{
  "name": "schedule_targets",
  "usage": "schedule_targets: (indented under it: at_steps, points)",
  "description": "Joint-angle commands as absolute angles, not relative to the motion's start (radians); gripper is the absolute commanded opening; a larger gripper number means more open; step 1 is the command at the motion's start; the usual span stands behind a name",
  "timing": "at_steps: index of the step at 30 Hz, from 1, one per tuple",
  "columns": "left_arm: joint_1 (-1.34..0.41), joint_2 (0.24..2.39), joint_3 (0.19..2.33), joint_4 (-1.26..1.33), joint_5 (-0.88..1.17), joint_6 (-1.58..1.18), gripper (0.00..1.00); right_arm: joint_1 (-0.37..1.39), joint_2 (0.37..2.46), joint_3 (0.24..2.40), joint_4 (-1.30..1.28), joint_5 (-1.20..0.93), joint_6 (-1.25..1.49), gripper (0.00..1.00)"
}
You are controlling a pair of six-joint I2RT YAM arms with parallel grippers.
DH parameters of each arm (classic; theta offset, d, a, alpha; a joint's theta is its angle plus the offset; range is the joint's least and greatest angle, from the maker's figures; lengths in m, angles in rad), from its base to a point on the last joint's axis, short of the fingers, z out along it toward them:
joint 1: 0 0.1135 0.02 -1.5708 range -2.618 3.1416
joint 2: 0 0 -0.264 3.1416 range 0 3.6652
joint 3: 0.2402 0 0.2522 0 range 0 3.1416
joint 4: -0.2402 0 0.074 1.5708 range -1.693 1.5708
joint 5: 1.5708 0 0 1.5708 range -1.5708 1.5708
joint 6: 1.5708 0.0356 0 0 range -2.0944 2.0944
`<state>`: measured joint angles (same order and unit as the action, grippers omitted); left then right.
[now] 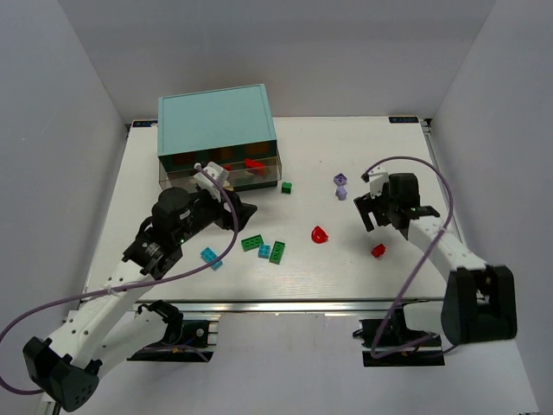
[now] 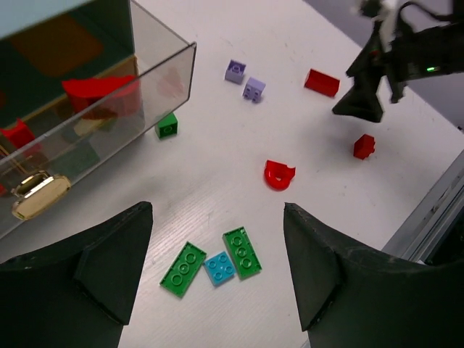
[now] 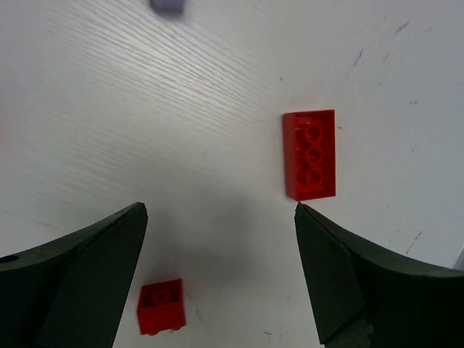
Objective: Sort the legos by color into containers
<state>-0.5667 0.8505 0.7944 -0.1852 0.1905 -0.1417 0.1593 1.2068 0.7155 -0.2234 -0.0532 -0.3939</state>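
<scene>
R gripper [image 3: 217, 217] is wide open, empty. The long red brick [image 3: 310, 154] lies just ahead, off-center toward one finger, long axis pointing fwd, so jaws span its short side imo.

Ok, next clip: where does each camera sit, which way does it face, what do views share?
Top external: above, behind the bases, looking down on the table; both arms, left claw, right claw.
Left wrist: looks across the legos toward the right arm; own fingers.
Right wrist: faces down; own fingers.
Shared: small red brick, all three.
</scene>
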Motion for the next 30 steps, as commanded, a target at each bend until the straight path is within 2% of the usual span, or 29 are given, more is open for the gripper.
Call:
schedule_targets:
  at_steps: [1,8,16,22,29,30]
  points:
    - [-0.568,0.790,0.784,-0.147,0.176,-0.126,0.83,0.124,1.355,0.804,-0.183,0.060,-0.426,0.89]
    - [-0.568,0.773,0.788,-0.156,0.167,-0.118,0.83,0.071,1.512,0.883,-0.172,0.069,-0.468,0.89]
    - [-0.577,0.769,0.787,-0.158,0.156,-0.115,0.84,0.014,1.600,0.954,-0.167,0.020,-0.502,0.88]
    - [-0.577,0.769,0.787,-0.155,0.155,-0.110,0.84,-0.029,1.683,1.015,-0.216,-0.072,-0.537,0.74]
    - [-0.577,0.752,0.778,-0.150,0.144,-0.104,0.84,-0.040,1.730,1.029,-0.247,-0.100,-0.558,0.66]
    - [-0.577,0.750,0.778,-0.149,0.141,-0.103,0.84,-0.044,1.730,1.028,-0.250,-0.119,-0.561,0.62]
